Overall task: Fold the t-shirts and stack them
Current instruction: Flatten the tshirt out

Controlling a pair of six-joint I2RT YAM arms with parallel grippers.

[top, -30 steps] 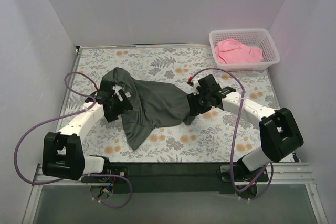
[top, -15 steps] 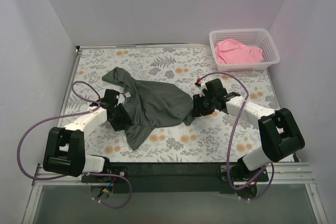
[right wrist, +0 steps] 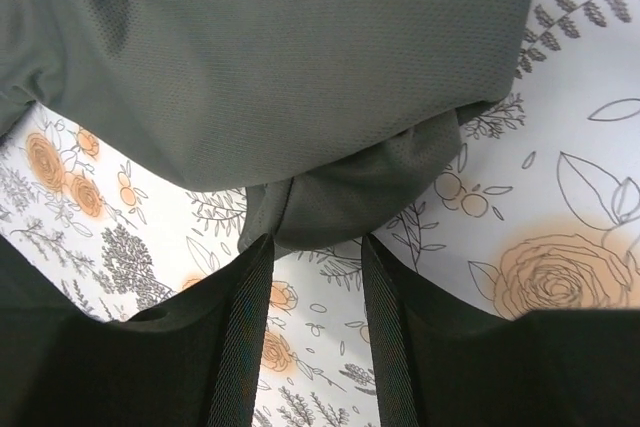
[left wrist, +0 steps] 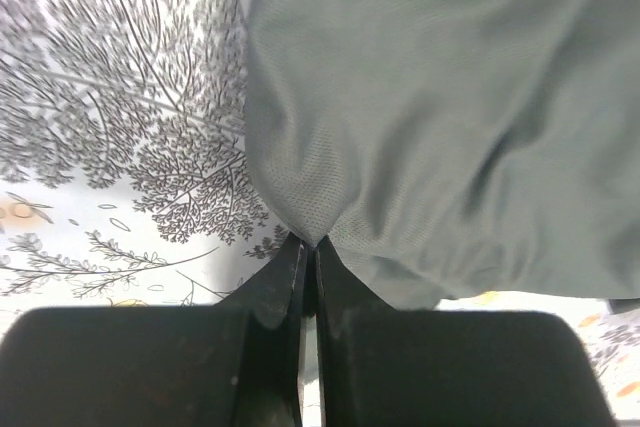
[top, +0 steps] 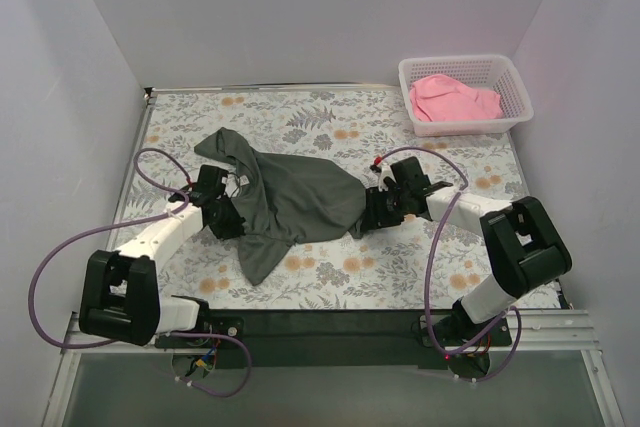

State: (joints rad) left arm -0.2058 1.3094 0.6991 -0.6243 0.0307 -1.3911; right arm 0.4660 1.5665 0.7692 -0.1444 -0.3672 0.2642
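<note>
A dark grey t-shirt [top: 295, 197] lies crumpled across the middle of the floral table. My left gripper [top: 230, 219] is at the shirt's left edge, low on the table. In the left wrist view the left gripper [left wrist: 310, 243] is shut, pinching a peak of the grey t-shirt [left wrist: 430, 97] between its tips. My right gripper [top: 368, 214] sits at the shirt's right end. Seen from the right wrist, that gripper [right wrist: 315, 244] stands open, and a bunched fold of the shirt [right wrist: 340, 197] rests just at its fingertips, unclamped. The pink t-shirt [top: 455, 98] lies bunched in the basket.
A white mesh basket [top: 521, 105] stands at the back right corner of the table. Grey walls close in the table on three sides. Purple cables loop from both arms beside the shirt.
The left gripper dropped to the shirt's left edge and closed on the cloth. The right gripper moved lower and closer to the shirt's right end, staying open.
</note>
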